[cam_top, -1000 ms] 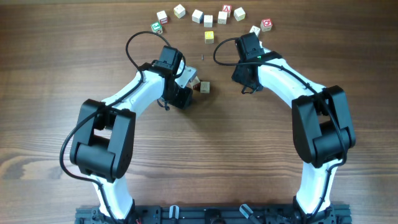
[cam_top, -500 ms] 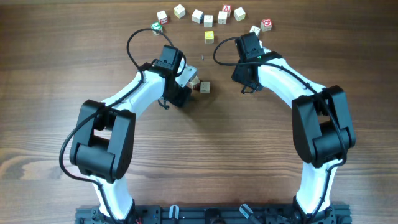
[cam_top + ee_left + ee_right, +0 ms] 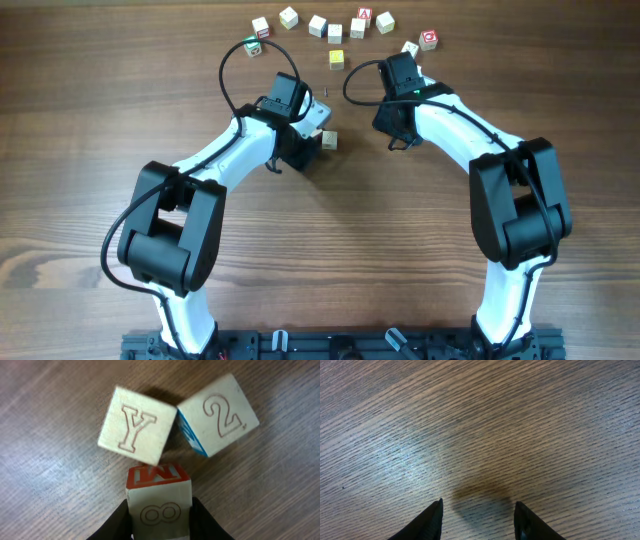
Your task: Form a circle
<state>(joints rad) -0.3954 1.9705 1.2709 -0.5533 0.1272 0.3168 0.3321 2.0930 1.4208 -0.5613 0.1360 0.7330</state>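
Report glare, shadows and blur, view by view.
Overhead: even light, sharp. Left wrist: pale wooden cube marked Y slightly soft-edged, pale wooden cube marked 8 crisp. Right wrist: sheen on the wooden table, dark shadow between the fingers.

You're looking at wood-grain table (image 3: 480, 425) here. The right gripper (image 3: 477, 520) has its 2 dark fingertips (image 3: 427, 522) poking up from the bottom edge, spread apart, with a soft shadow (image 3: 480, 492) on the wood between them.

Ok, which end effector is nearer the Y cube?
Left. The left end effector, gripping the 8 cube, is right beside the Y cube; the right end effector is apart, over the table.
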